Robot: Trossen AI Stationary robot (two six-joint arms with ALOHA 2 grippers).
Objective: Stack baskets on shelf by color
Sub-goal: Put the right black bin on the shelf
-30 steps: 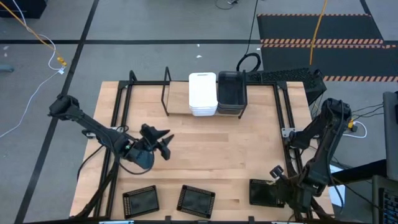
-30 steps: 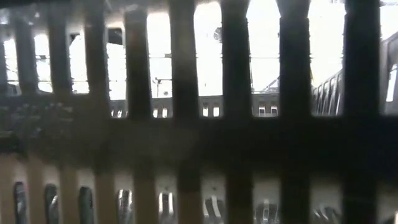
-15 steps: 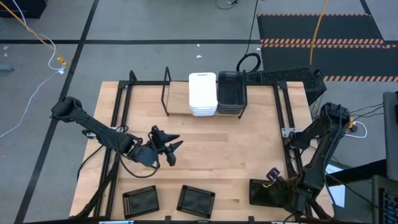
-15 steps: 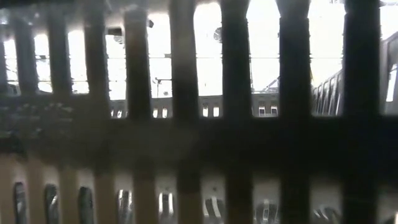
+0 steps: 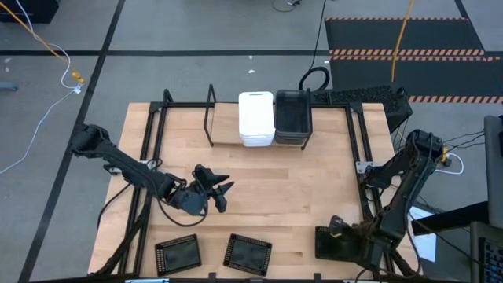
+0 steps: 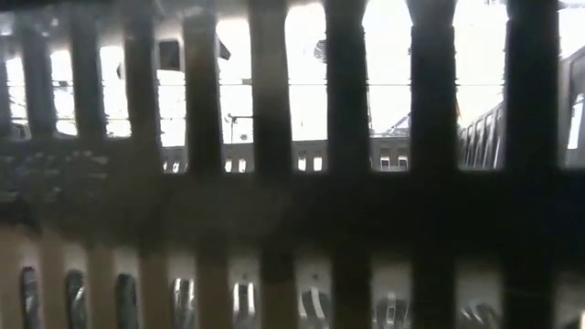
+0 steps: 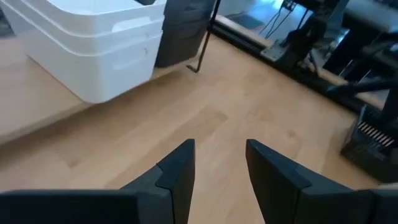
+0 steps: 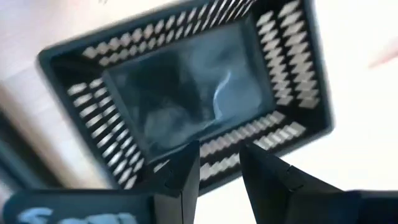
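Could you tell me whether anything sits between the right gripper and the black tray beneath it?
Nothing visible does. The right gripper hangs right above the black gridded tray at the table's near right corner, fingers parted, with only open air between. The left gripper is over bare wood mid-table.

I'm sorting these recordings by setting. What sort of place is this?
Most likely a robotics lab or workshop. A wooden table stands on a grey floor marked with dark tape lines, loose cables trail across it, and a hazard-striped mat lies behind the table.
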